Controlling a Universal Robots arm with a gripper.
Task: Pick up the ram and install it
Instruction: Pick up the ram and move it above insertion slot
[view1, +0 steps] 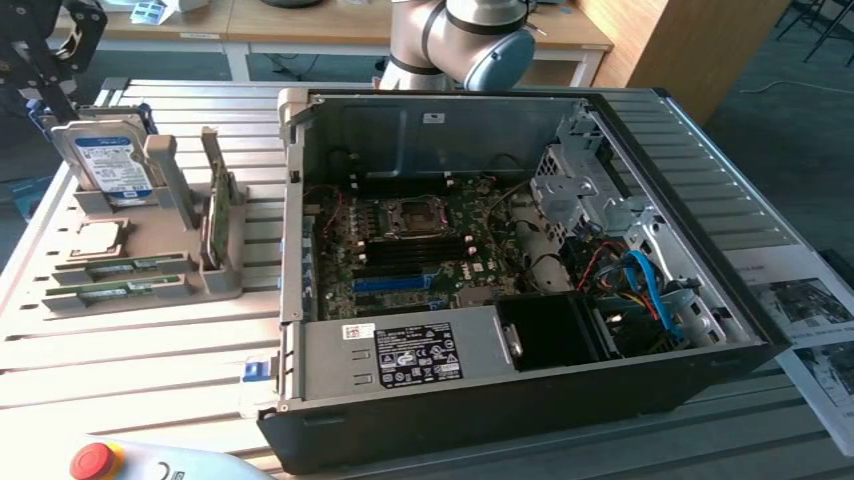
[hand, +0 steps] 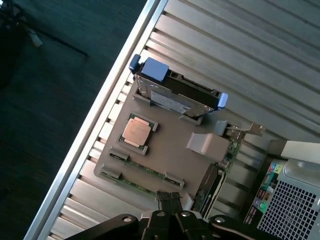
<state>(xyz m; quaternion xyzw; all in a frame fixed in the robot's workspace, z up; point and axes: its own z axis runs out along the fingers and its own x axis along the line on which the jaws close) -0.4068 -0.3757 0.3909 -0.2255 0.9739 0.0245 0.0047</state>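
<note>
Two ram sticks, thin and green, lie on edge in slots of a tan parts holder (view1: 167, 250): one ram stick (view1: 134, 268) and a second (view1: 118, 293) nearer the front. The wrist view shows the same ram stick (hand: 145, 167) and the other (hand: 127, 183) along the holder (hand: 170, 150). My black gripper (view1: 54, 100) hangs above the holder's far end, over the table's corner on the exterior view's left. In the wrist view the gripper (hand: 169, 196) is shut with nothing between its fingers, high above the sticks.
A blue-labelled hard drive (view1: 110, 160) stands upright in the holder, with a CPU (view1: 96, 238) and an upright card (view1: 216, 215) beside it. The open PC case (view1: 747, 330) shows its motherboard (view1: 414, 250) and blue slot (view1: 394, 283). A red stop button (view1: 91, 460) sits near the front.
</note>
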